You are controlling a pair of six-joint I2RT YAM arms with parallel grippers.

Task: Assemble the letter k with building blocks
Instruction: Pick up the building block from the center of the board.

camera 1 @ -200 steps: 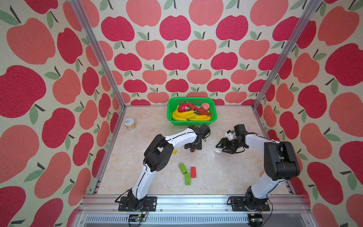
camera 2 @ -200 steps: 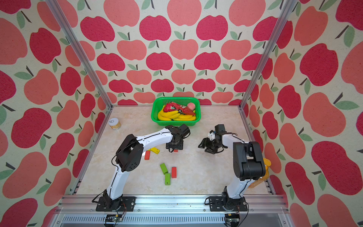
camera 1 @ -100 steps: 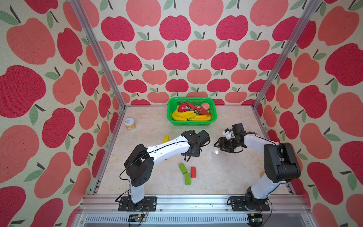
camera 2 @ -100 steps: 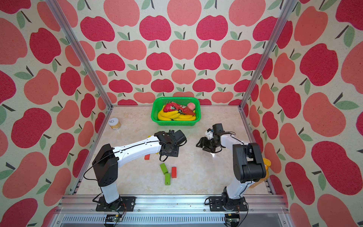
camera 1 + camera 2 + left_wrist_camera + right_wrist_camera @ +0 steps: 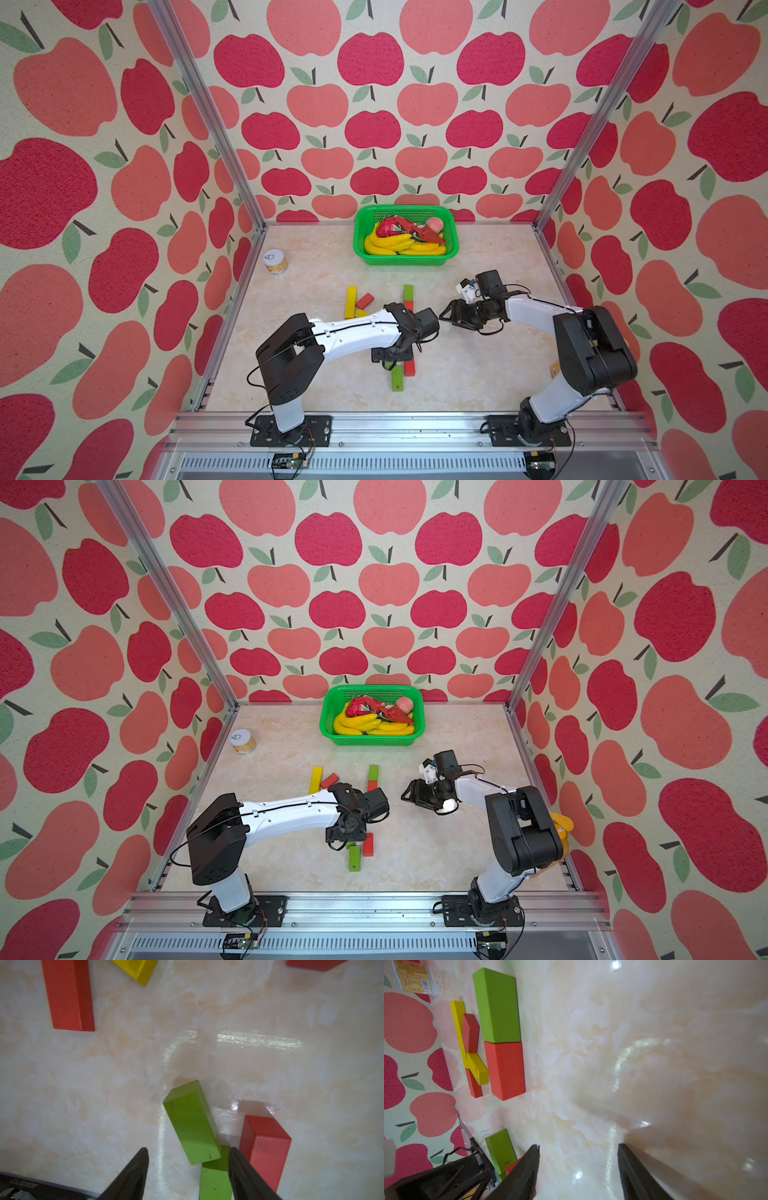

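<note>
Several building blocks lie flat on the marble table. Towards the back, a green block point(image 5: 408, 292) point(image 5: 497, 1005) and a red block point(image 5: 409, 305) point(image 5: 505, 1070) lie end to end. Left of them is a long yellow block point(image 5: 351, 301) with a red block point(image 5: 365, 300) and a short yellow one point(image 5: 360, 313) slanting off it. My left gripper point(image 5: 392, 357) point(image 5: 188, 1149) hangs open over the front group. The near end of a tilted green block point(image 5: 192, 1122) lies between its fingers, beside another green block point(image 5: 216, 1176) point(image 5: 397, 378) and a red one point(image 5: 266, 1147) point(image 5: 409, 368). My right gripper point(image 5: 446, 316) point(image 5: 578, 1145) is open and empty over bare table.
A green basket point(image 5: 405, 261) of toy bananas and other toys stands at the back centre. A small can point(image 5: 275, 262) sits at the back left. Apple-patterned walls and metal posts enclose the table, and the two wrists are close together mid-table.
My left arm has swung from the back blocks toward the front and now hangs over the front group. My right gripper has shifted a little to the left.
</note>
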